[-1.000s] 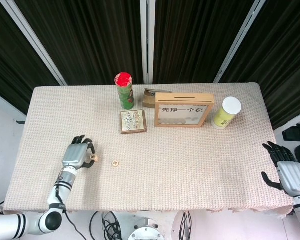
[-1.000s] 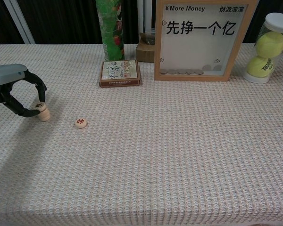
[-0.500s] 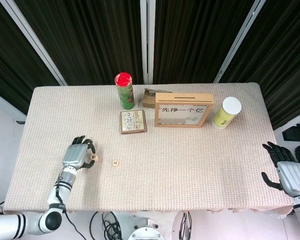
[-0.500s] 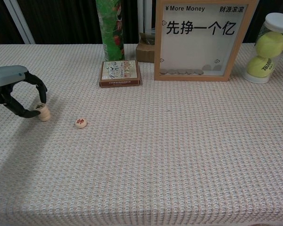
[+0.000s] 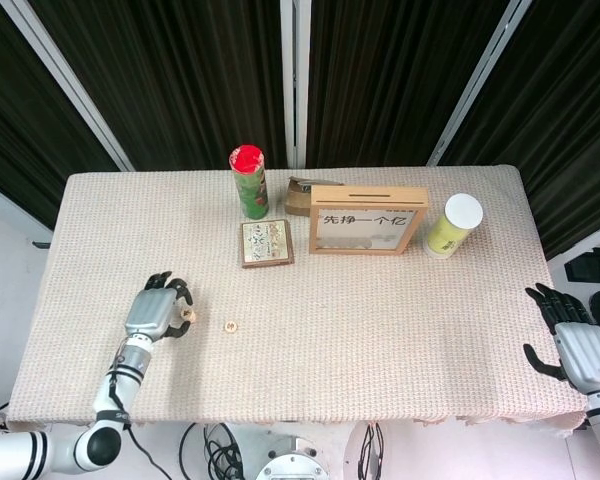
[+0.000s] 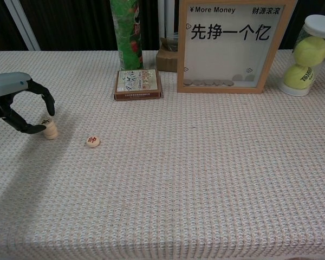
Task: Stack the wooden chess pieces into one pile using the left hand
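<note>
Left hand [image 6: 16, 105], fingers curled, pinches the small stack of pieces [image 6: 49, 129]; 1 loose chess piece [image 6: 92, 141] lies flat just right of it; right hand [image 5: 572, 338] open, far off.

The rectangular table [image 5: 400, 330] is covered edge to edge with a beige woven cloth. Along the far edge, left to right, stand a green cylindrical canister with a red lid [image 5: 249, 182], a small brown cardboard box [image 5: 300, 195], a wooden-framed glass money box [image 5: 367, 220] with printed characters, and a clear tube of yellow tennis balls with a white lid [image 5: 452, 226]. A flat square printed box [image 5: 267, 243] lies just in front of the canister. Near the left edge, toward the near side, stands a short pile of round wooden chess pieces [image 6: 50, 129]. A single round wooden chess piece [image 6: 92, 141] lies flat near it, apart.
</note>
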Tool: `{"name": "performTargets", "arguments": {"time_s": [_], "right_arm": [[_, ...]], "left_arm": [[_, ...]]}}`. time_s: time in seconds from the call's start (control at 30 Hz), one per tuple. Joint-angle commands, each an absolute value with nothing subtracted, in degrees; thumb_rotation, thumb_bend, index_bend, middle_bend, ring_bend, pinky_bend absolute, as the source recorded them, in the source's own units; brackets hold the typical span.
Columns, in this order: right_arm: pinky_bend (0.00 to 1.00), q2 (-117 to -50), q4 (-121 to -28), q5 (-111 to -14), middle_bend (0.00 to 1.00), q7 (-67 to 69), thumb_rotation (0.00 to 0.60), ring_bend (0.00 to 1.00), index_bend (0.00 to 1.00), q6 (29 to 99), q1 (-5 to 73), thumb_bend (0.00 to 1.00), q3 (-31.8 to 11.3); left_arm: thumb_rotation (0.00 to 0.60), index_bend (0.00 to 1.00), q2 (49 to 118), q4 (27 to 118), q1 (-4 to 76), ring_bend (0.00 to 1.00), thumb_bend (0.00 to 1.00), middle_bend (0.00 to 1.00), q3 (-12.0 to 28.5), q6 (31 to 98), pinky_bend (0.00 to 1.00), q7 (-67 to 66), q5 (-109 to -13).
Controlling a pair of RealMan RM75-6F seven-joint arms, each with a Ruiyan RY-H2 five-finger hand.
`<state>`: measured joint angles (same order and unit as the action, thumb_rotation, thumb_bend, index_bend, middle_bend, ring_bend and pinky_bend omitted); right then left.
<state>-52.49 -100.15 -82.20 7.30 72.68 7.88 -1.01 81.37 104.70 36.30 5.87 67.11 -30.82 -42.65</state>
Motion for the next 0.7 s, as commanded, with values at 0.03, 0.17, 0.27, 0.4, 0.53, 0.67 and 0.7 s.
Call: {"name": "performTargets", "arguments": {"time_s": [0.03,0.17,0.27,0.4,0.53,0.67,0.7], "right_arm": [[0.00,-52.51,-100.08,-82.13,0.00,7.32,0.600,0.00,0.00,72.62,7.90,0.34,-1.04],[0.00,-52.53,-100.20,-82.23,0.00,7.12,0.600,0.00,0.00,72.42,8.00,0.34,-0.98],[0.00,-52.39,-100.46,-82.48,0.00,7.23,0.600,0.00,0.00,72.94,7.80,0.34,-0.99],[0.00,-52.03,-100.47,-82.76,0.00,8.01,0.600,0.00,0.00,73.97,7.29,0.34,-1.04],[0.00,-51.68,-100.20,-83.03,0.00,9.07,0.600,0.00,0.00,74.60,6.92,0.34,-1.04],[0.00,-51.40,-100.05,-83.43,0.00,9.87,0.600,0.00,0.00,75.05,6.67,0.34,-0.98],[0.00,-51.37,-100.03,-83.57,0.00,10.00,0.600,0.00,0.00,75.17,6.62,0.34,-0.97]], "left_arm": [[0.600,0.38,80.02,109.09,35.21,0.00,0.31,0.17,5.41,71.23,0.01,-31.79,-46.91],[0.600,0.37,79.73,112.80,34.75,0.00,0.30,0.17,4.30,73.63,0.01,-33.58,-51.77],[0.600,0.36,80.81,113.63,35.36,0.00,0.30,0.16,3.41,73.11,0.01,-35.78,-53.17],[0.600,0.36,84.69,110.75,36.23,0.00,0.30,0.16,2.71,72.00,0.01,-37.90,-53.46],[0.600,0.36,88.40,105.94,36.81,0.00,0.30,0.16,2.09,71.77,0.01,-39.54,-55.41],[0.600,0.36,90.86,101.56,37.11,0.00,0.30,0.16,2.08,71.38,0.01,-39.67,-57.51],[0.600,0.36,91.36,100.55,37.31,0.00,0.30,0.16,2.27,70.73,0.01,-39.73,-57.19]]}}
